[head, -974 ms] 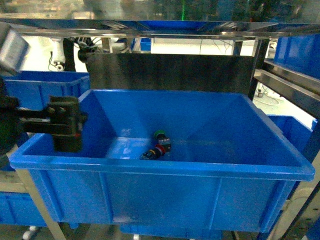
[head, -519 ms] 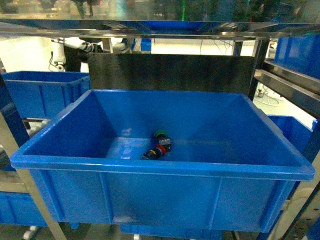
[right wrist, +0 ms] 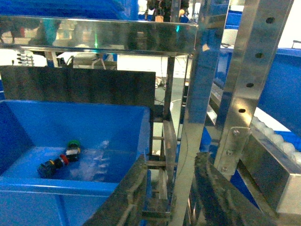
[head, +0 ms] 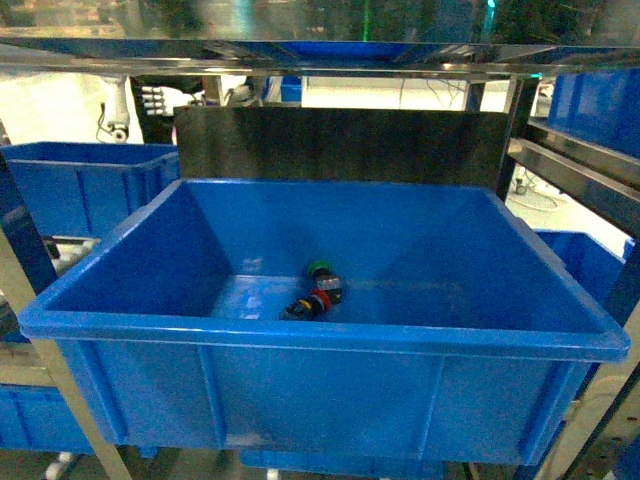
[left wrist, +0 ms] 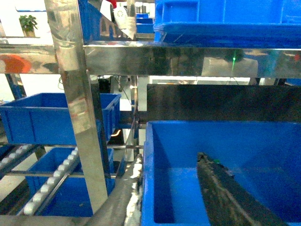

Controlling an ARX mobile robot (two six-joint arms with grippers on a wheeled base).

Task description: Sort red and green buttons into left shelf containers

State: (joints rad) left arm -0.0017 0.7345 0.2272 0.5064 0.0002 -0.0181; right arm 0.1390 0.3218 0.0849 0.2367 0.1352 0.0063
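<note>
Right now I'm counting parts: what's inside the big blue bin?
In the blue bin: a green button and a red button, touching. The near wall hides the front floor.

Neither arm shows in the head view; both grippers appear only in their own wrist views.

The left gripper (left wrist: 169, 197) shows two fingers rising from the bottom edge. The left finger (left wrist: 123, 200) is pale grey and blurred, leaning up to the right. The right finger (left wrist: 225, 193) is dark and ridged, slanting up to the left. There is a wide gap between them, so the jaws stand apart.

The right gripper (right wrist: 167, 197) also shows two fingers from the bottom edge. Its left finger (right wrist: 126, 197) is grey and ribbed, its right finger (right wrist: 214, 195) darker and textured. They are spread, with nothing between them.
</note>
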